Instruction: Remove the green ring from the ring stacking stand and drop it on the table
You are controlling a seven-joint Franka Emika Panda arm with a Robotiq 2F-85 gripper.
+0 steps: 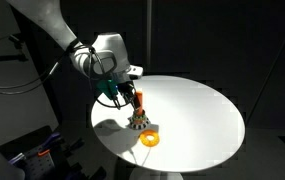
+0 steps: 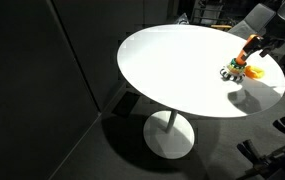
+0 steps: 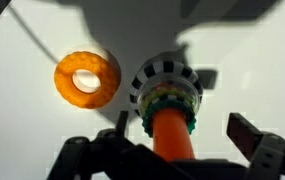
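Observation:
The ring stacking stand [image 3: 167,85] has an orange peg [image 3: 172,135] on a mottled round base and stands on the white table [image 3: 252,50]. The thin green ring [image 3: 187,103] sits low on the peg, above other thin rings. My gripper [image 3: 172,140] is open directly above the stand, its dark fingers on either side of the peg, not touching the ring. In both exterior views the gripper [image 1: 132,100] [image 2: 250,50] hovers over the stand [image 1: 139,122] [image 2: 232,71].
A thick yellow-orange donut ring [image 3: 86,79] lies on the table beside the stand; it also shows in both exterior views [image 1: 150,139] [image 2: 254,71]. The table edge [image 1: 112,150] is near the stand. Dark surroundings around the table.

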